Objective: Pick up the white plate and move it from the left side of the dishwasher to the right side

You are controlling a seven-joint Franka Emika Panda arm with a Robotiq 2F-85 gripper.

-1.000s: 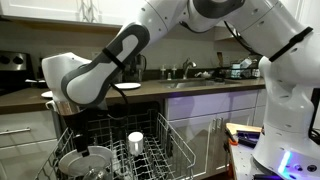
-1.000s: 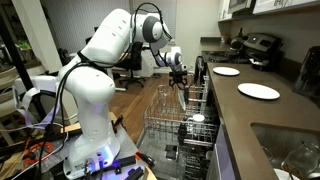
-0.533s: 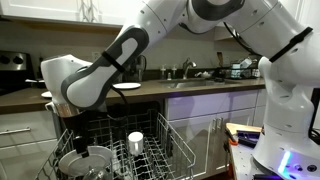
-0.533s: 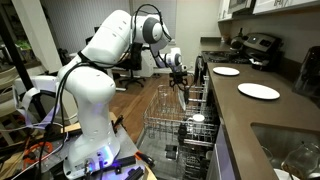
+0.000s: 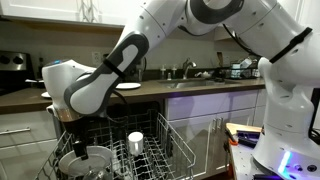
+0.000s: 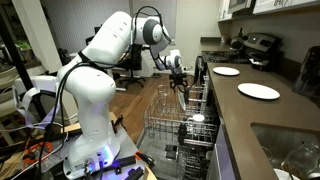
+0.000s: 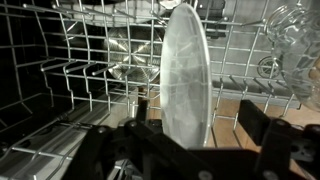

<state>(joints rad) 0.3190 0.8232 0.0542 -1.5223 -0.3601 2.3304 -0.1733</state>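
— White cabinets (image 5: 25, 135) and a dark table (image 6: 265, 120) are seen around the open dishwasher (image 5: 120, 125). Its wire rack (image 6: 165, 125) is pulled out.

— How is the arm (image 5: 110, 70) posed?

— It is arched high over the rack and bent steeply down. In both exterior views its wrist is held above the tines at the end of the rack farthest from the robot's base.

— And the fingers (image 7: 255, 135)?

— They are seen in the wrist view as two dark shapes held apart, one on each side of the white plate (image 7: 186, 75). A gap is visible between the plate and the finger marked. Whether the other finger touches the plate cannot be told. Nothing is clamped.

— Where is the plate placed?

— It is stood upright on its edge in the rack, held by the tines, with its rim turned toward the wrist camera.

— What else is noted by the rack?

— A small white cup (image 5: 135, 141) is set near the rack's middle. A clear glass (image 7: 288, 40) is seen in the rack beyond the plate. Two flat white plates (image 6: 259, 91) are laid on the table beside the rack.
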